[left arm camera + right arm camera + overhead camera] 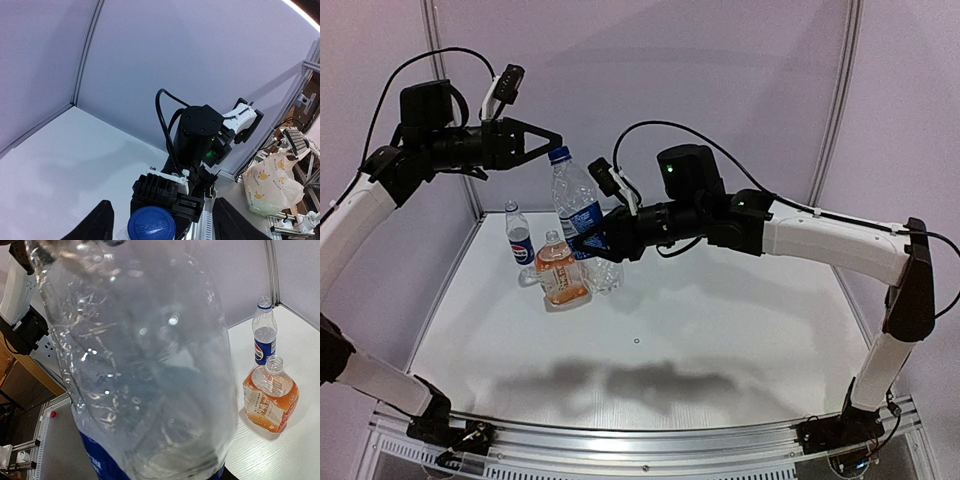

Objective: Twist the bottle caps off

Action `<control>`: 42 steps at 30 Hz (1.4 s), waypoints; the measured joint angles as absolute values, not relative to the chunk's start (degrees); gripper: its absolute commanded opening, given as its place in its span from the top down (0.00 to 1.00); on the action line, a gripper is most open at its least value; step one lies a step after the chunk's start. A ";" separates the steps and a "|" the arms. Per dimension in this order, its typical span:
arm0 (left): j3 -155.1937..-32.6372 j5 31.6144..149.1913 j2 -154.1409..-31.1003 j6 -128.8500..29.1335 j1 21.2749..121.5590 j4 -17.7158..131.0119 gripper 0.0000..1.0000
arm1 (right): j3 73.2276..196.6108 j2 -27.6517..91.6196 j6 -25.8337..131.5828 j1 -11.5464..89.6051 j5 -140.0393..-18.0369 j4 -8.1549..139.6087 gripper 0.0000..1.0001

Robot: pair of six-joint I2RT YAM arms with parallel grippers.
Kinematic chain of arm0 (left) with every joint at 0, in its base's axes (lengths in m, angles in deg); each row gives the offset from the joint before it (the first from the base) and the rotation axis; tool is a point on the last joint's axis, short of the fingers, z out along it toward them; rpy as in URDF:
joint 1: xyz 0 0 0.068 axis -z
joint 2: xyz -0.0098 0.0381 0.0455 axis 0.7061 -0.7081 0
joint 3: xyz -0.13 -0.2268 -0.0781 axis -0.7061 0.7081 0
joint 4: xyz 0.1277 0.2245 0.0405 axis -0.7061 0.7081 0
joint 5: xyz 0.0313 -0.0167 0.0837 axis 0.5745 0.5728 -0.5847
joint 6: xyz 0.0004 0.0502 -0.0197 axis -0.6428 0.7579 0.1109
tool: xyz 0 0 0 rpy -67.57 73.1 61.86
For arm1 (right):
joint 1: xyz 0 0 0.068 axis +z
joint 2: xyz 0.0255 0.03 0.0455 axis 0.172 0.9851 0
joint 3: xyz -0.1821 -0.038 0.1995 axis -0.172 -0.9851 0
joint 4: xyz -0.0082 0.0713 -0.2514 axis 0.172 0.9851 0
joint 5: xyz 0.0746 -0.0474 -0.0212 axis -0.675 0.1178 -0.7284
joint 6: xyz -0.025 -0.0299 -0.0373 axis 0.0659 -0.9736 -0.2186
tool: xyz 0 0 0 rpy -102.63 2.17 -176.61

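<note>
My right gripper [592, 238] is shut on the body of a tall clear bottle [578, 205] with a blue label and holds it upright above the table. The bottle fills the right wrist view [145, 365] and hides the fingers there. Its blue cap [559, 154] is on the neck. My left gripper [542, 135] is open, level with the cap and just to its left. In the left wrist view the cap [151, 225] sits low between the spread fingers [98, 223]. The whitish cap is not in view.
A small blue-labelled bottle [519, 236] and a squat orange-labelled bottle [561, 272] stand on the white table [720, 330] at back left. The orange bottle's neck [274, 362] is open. Booth walls close the back and left. A plastic bag [270, 185] lies outside.
</note>
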State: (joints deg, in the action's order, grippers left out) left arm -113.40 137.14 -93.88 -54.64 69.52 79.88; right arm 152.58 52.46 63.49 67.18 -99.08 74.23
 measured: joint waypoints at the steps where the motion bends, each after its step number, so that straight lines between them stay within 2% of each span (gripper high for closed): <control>1: -113.40 136.88 -93.90 -54.53 69.60 80.20 0.41 | 152.58 52.46 63.45 67.20 -99.10 74.23 0.62; 7: -113.40 134.59 -94.12 -54.44 69.91 81.52 0.45 | 152.58 52.46 62.94 67.35 -99.06 74.26 0.62; 14: -113.38 132.95 -94.14 -54.38 70.92 81.76 0.64 | 152.58 52.44 62.09 67.66 -99.01 74.32 0.63; 26: -113.36 129.12 -94.18 -54.25 72.12 81.95 0.84 | 152.54 52.37 60.89 67.88 -94.14 75.57 0.64; 29: -113.69 126.30 -94.25 -54.07 72.53 82.43 0.85 | 152.54 52.37 59.93 67.92 -92.74 75.70 0.63; 31: -114.15 125.12 -94.58 -54.03 72.95 82.83 0.82 | 152.60 52.37 59.12 67.90 -91.98 75.90 0.63; 32: -114.26 124.80 -94.73 -54.03 73.08 82.83 0.74 | 152.91 52.37 58.84 67.90 -91.58 76.36 0.63; 33: -114.32 124.53 -94.86 -54.09 73.17 82.74 0.56 | 153.17 52.37 58.53 67.90 -91.23 76.86 0.64; 34: -114.37 124.31 -94.93 -54.25 73.28 82.70 0.44 | 153.46 52.37 58.20 67.90 -90.86 77.49 0.64; 36: -114.41 124.14 -94.95 -54.07 73.80 82.87 0.31 | 154.20 52.40 57.57 67.90 -90.38 78.26 0.64; 39: -114.41 123.64 -95.01 -54.33 74.68 84.05 0.26 | 155.64 52.40 57.39 67.90 -89.86 77.82 0.64; 42: -114.71 122.57 -94.95 -54.31 74.81 84.79 0.25 | 155.99 52.40 57.52 67.90 -89.59 77.16 0.64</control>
State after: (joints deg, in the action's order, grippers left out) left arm -114.71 122.57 -94.95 -54.31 74.81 84.79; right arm 155.99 52.40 57.52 67.90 -89.59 77.16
